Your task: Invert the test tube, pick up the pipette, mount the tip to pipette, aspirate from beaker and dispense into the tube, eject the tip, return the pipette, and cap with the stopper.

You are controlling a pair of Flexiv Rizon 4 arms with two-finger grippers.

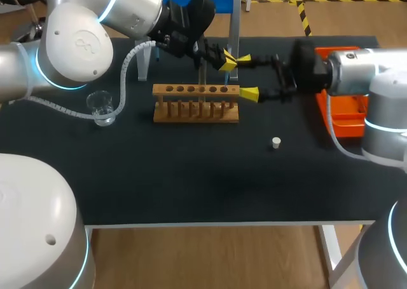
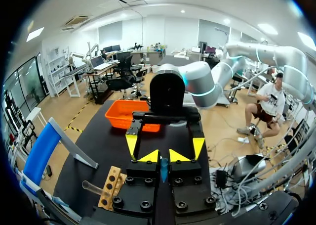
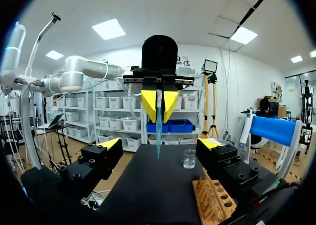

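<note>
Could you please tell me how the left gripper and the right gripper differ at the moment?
The left gripper is shut on a slim blue piece; the right gripper is open and holds nothing. The left gripper's fingers stand close together, while the right gripper's are spread far apart, wider than the left's pair of tips. Both have yellow tips, and they face each other near the right end of the rack.

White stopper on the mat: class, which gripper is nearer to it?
Right. The right gripper, open beside the end of the wooden rack, is closest to the stopper; the left gripper sits farther back, behind the rack.
</note>
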